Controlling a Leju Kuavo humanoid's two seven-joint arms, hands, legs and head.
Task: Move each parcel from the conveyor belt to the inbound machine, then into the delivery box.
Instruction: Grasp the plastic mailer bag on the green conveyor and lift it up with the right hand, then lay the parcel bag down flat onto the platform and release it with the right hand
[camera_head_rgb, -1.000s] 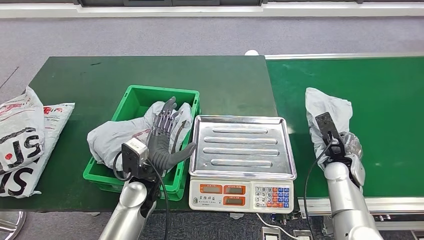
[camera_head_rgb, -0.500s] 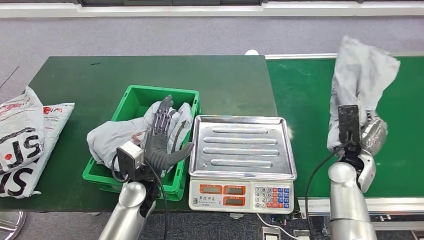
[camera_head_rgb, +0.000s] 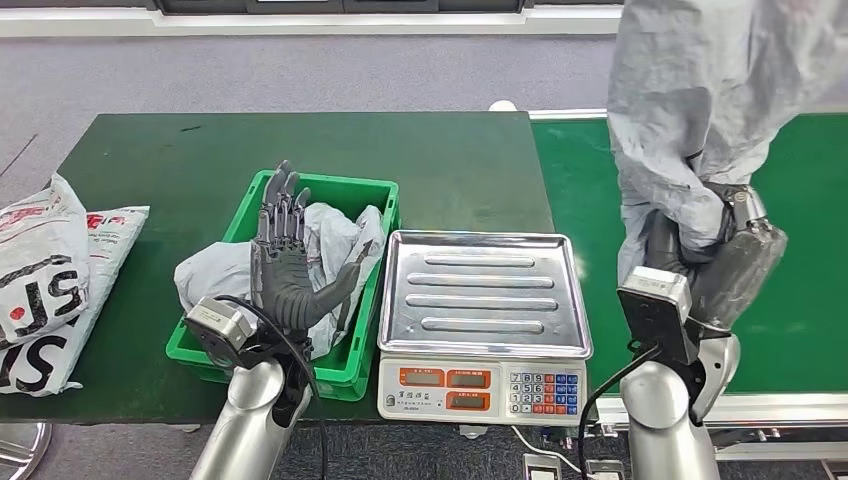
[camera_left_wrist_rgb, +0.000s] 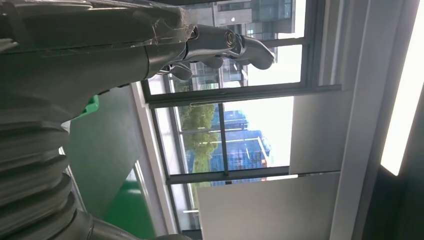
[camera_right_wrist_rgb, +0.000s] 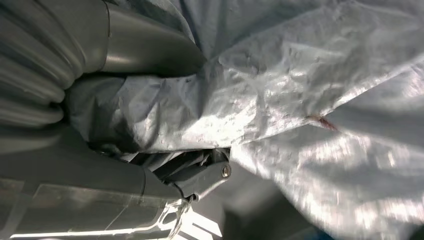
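we note our right hand (camera_head_rgb: 715, 235) clenched round a grey parcel (camera_head_rgb: 700, 90), raised clear of the conveyor belt (camera_head_rgb: 800, 300) and not yet on the weighing scale (camera_head_rgb: 485, 295). our left hand (camera_head_rgb: 285, 265) is released, fingers spread above the green delivery box (camera_head_rgb: 370, 190), where grey parcels (camera_head_rgb: 215, 275) already lie. weighing and boxing remain.

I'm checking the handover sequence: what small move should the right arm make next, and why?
Probably swing left and lower the grey parcel onto the scale tray. The right hand grips it raised over the belt, and the tray is bare.
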